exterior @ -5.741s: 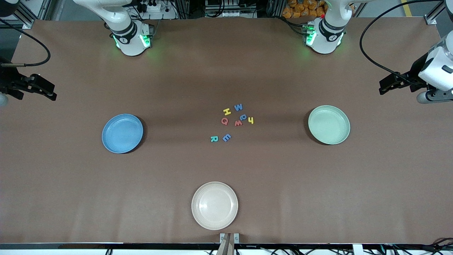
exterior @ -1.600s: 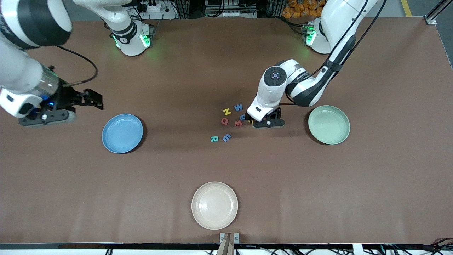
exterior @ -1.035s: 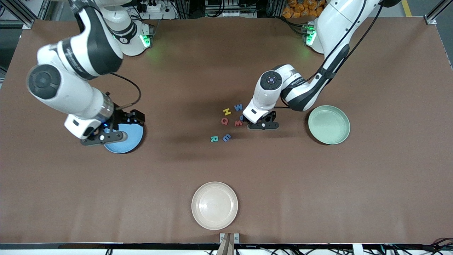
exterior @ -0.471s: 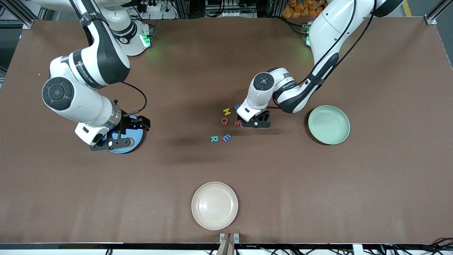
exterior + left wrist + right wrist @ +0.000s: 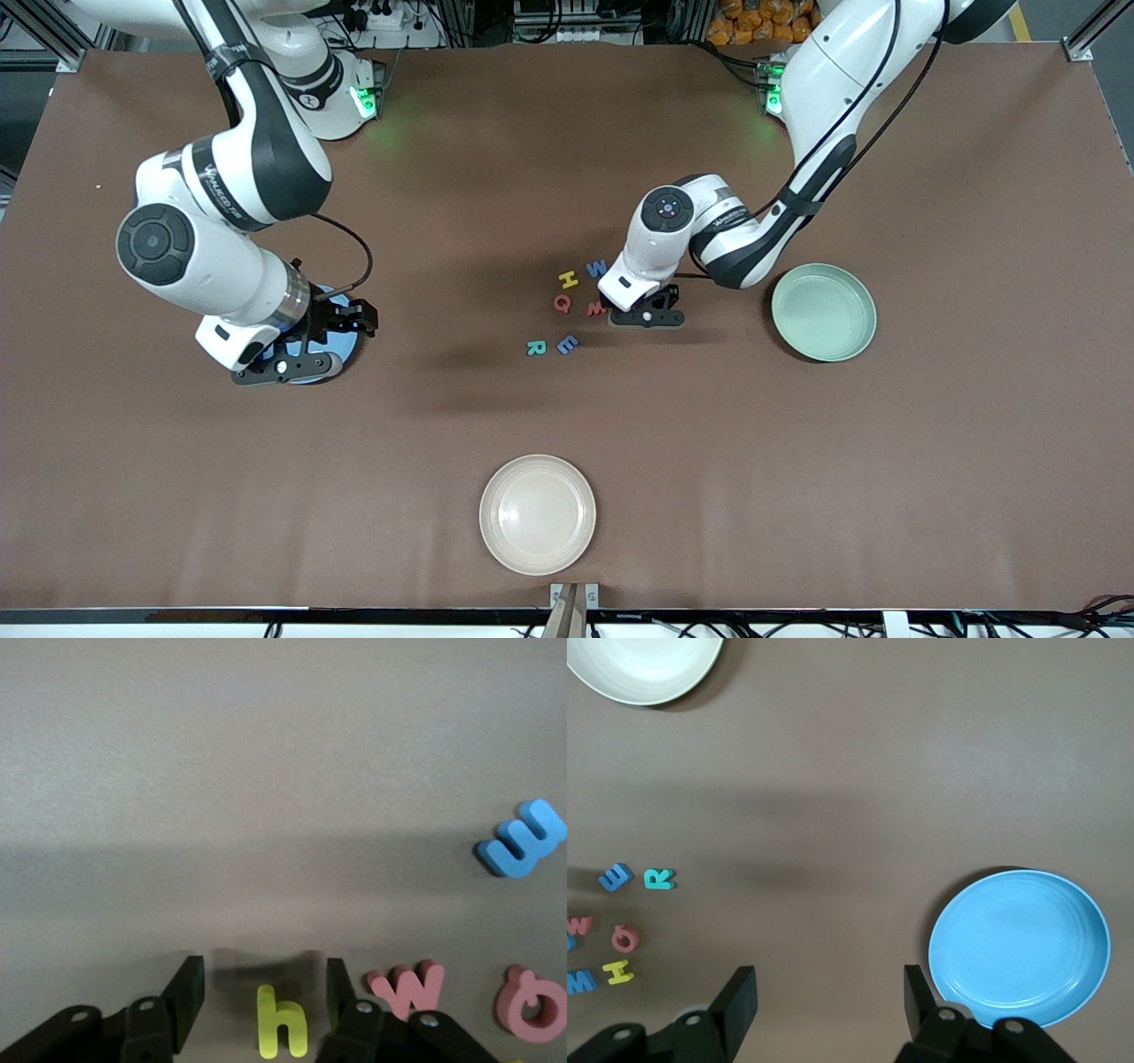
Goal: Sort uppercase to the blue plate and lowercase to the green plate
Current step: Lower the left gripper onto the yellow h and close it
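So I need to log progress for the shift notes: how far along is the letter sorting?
Nothing is sorted yet: the round blue plate and the mint-green plate are empty. In hand: the left gripper has its fingers open on either side of the yellow foam h, not yet gripping. The right gripper hovers open beside the blue plate. All the other foam letters remain on the table.

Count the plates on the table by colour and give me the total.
blue plate: 1
green plate: 1
cream plate: 1
Total: 3
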{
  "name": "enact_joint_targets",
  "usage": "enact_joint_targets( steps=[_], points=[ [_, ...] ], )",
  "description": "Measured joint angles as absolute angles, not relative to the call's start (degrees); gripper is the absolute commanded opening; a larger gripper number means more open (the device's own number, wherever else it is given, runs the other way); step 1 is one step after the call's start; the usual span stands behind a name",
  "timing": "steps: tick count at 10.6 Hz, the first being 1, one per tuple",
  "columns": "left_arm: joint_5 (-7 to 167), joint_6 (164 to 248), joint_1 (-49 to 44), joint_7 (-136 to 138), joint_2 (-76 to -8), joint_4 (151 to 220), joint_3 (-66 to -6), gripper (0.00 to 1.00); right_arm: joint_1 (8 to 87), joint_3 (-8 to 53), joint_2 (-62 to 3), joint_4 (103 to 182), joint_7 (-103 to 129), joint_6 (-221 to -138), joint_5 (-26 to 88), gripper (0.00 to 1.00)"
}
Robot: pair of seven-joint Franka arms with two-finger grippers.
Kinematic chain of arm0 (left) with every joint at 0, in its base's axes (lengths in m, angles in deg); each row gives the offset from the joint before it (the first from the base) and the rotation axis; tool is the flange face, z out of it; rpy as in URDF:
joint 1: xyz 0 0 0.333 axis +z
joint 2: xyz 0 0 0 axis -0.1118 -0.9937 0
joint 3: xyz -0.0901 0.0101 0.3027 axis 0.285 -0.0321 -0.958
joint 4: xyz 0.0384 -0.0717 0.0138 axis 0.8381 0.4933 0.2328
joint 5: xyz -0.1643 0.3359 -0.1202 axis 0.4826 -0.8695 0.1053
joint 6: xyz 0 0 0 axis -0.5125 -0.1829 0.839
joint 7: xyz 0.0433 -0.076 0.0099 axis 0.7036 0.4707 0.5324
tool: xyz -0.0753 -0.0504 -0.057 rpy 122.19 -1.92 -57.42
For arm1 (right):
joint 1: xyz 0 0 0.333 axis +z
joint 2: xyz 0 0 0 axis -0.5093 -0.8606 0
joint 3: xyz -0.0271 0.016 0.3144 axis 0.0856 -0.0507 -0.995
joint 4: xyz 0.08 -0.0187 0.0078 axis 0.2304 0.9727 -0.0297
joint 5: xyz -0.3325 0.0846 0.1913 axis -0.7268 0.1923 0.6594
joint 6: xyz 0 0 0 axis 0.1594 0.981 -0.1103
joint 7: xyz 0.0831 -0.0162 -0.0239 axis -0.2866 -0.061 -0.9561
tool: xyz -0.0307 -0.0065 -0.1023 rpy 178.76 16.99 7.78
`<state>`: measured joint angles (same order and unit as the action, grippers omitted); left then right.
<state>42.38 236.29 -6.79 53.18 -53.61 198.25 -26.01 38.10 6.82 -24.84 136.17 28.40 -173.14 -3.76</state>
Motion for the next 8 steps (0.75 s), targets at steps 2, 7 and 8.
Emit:
enact_joint_targets(
  steps=[2,7,8],
  points=[
    [42.36,236.28,-6.84,53.18,-53.61,198.32,-26.00,0.58,38.56,6.62,-25.60,136.17,29.32,-173.92,-3.76,0.73],
    [42.36,236.26,-7.27,53.19,-53.62,199.23,-25.94,0.57,38.54,6.68,-25.93,135.90,32.00,-174.10,-3.75,0.68],
    [42.36,236.26,-7.43,53.19,-53.63,199.34,-25.91,0.57,38.49,6.68,-25.93,135.87,32.43,-174.25,-3.75,0.68]
  ],
)
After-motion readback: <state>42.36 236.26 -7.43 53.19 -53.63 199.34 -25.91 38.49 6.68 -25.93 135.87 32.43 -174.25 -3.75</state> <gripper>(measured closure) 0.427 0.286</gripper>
